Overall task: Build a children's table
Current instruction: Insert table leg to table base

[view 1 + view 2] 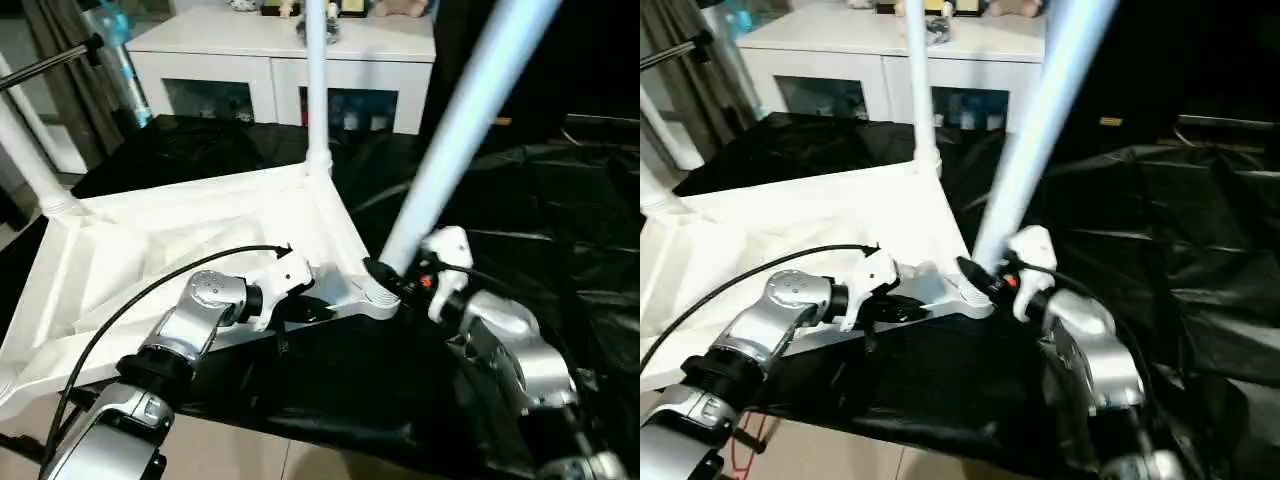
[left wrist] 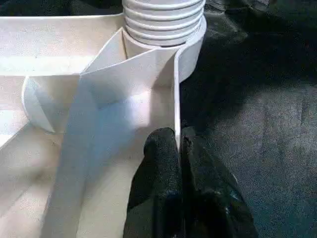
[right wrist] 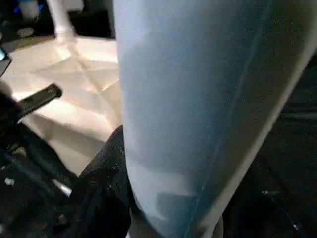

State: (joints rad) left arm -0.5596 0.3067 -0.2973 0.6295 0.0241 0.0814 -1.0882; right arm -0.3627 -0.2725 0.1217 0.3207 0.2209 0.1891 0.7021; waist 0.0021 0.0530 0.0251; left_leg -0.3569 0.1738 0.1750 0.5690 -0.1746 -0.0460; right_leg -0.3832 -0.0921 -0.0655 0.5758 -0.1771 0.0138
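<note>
The white tabletop (image 1: 180, 240) lies upside down on a black sheet, ribbed underside up. One white leg (image 1: 317, 80) stands upright in the far corner socket. Another leg (image 1: 28, 150) rises from the left corner. A third leg (image 1: 460, 130) leans out of the near right socket (image 1: 375, 295). My right gripper (image 1: 385, 275) is closed around this leg's base, with a black finger (image 3: 104, 188) pressed against the tube (image 3: 198, 99). My left gripper (image 2: 178, 148) is shut on the tabletop's thin rim wall (image 2: 176, 99), just beside that socket (image 2: 163, 20).
A white cabinet (image 1: 280, 50) with glass doors stands behind the work. The black sheet (image 1: 540, 200) spreads wide to the right. Pale floor (image 1: 230, 450) shows at the near edge. A dark rod (image 1: 50, 60) juts in at the upper left.
</note>
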